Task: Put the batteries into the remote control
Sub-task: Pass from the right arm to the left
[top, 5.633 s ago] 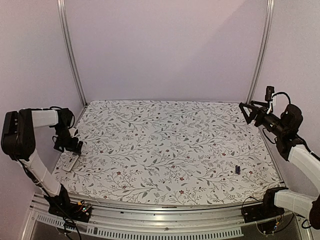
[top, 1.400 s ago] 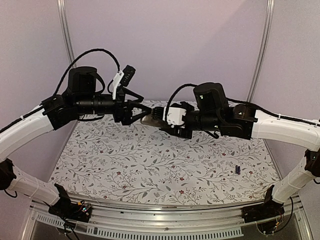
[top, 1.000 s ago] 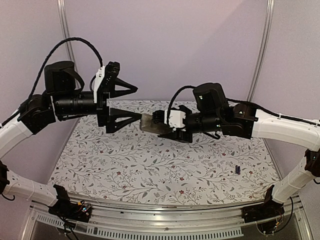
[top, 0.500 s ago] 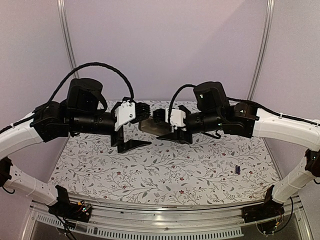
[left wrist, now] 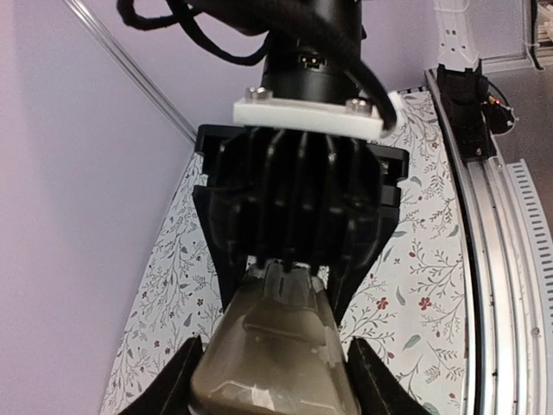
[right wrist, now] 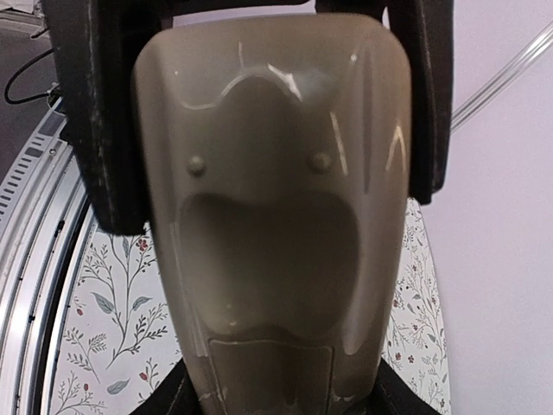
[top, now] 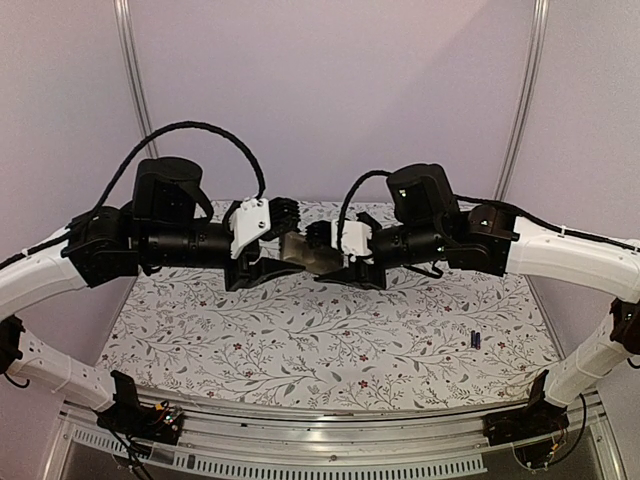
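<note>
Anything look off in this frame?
Nothing spilled or broken. One oddity: the remote hangs in mid-air, tan back showing, gripped from opposite ends by the left hand and the right hand at once. The two batteries lie side by side near the table's right edge, far from both.

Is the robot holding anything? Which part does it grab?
Yes, the remote control, up in the air: the left tool pinches one end, the right tool the other.
</note>
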You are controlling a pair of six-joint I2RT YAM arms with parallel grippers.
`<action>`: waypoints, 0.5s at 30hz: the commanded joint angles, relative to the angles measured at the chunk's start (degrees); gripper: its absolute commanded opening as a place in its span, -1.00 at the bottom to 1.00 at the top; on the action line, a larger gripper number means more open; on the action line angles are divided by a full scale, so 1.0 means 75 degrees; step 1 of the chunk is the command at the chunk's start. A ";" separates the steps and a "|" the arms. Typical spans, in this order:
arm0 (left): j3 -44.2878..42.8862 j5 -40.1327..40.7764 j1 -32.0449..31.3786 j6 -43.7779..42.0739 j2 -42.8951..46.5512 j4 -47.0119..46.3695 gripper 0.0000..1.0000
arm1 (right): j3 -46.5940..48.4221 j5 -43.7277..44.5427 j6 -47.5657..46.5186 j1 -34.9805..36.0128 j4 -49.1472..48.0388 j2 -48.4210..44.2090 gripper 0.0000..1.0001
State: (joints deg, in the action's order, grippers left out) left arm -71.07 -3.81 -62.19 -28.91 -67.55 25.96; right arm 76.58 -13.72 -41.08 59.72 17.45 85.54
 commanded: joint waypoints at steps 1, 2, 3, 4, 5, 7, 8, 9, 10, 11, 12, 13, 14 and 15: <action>0.0159 -0.0205 -0.0111 0.0220 0.0026 -0.0454 -0.28 | 0.0118 -0.0012 0.0245 0.0017 -0.0112 -0.0289 -0.39; 0.0151 -0.0206 -0.0110 0.0240 0.0009 -0.0439 -0.33 | 0.0104 0.0005 0.0235 0.0017 -0.0120 -0.0304 -0.39; 0.0138 -0.0221 -0.0111 0.0263 -0.0002 -0.0424 -0.42 | 0.0103 0.0020 0.0219 0.0017 -0.0125 -0.0307 -0.39; 0.0136 -0.0229 -0.0111 0.0276 -0.0005 -0.0425 -0.48 | 0.0102 0.0034 0.0208 0.0017 -0.0130 -0.0301 -0.39; 0.0142 -0.0241 -0.0113 0.0285 0.0005 -0.0426 -0.52 | 0.0102 0.0046 0.0193 0.0017 -0.0136 -0.0305 -0.39; 0.0147 -0.0253 -0.0112 0.0291 0.0011 -0.0454 -0.61 | 0.0102 0.0059 0.0181 0.0017 -0.0143 -0.0296 -0.39; 0.0137 -0.0263 -0.0120 0.0292 0.0007 -0.0467 -0.69 | 0.0102 0.0056 0.0181 0.0023 -0.0135 -0.0296 -0.39; 0.0130 -0.0291 -0.0111 0.0300 -0.0002 -0.0482 -0.78 | 0.0102 0.0060 0.0180 0.0018 -0.0139 -0.0304 -0.39; 0.0125 -0.0314 -0.0111 0.0319 -0.0005 -0.0510 -0.89 | 0.0102 0.0059 0.0180 0.0017 -0.0136 -0.0317 -0.38; 0.0124 -0.0334 -0.0117 0.0333 -0.0015 -0.0553 -1.00 | 0.0094 0.0059 0.0180 0.0017 -0.0152 -0.0324 -0.36; 0.0140 -0.0337 -0.0117 0.0339 -0.0014 -0.0610 -1.00 | 0.0091 0.0059 0.0180 0.0017 -0.0164 -0.0330 -0.30; 0.0172 -0.0325 -0.0119 0.0349 -0.0011 -0.0677 -1.00 | 0.0075 0.0074 0.0189 0.0017 -0.0201 -0.0339 -0.16; 0.0233 -0.0282 -0.0110 0.0359 0.0019 -0.0787 -1.00 | 0.0043 0.0112 0.0200 0.0017 -0.0262 -0.0364 0.06; 0.0294 -0.0204 -0.0113 0.0362 0.0061 -0.0919 -1.00 | -0.0002 0.0158 0.0236 0.0017 -0.0340 -0.0402 0.45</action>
State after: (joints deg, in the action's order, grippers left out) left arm -70.50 -5.06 -62.19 -27.57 -67.51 24.08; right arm 76.55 -13.76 -41.15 59.72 18.22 84.71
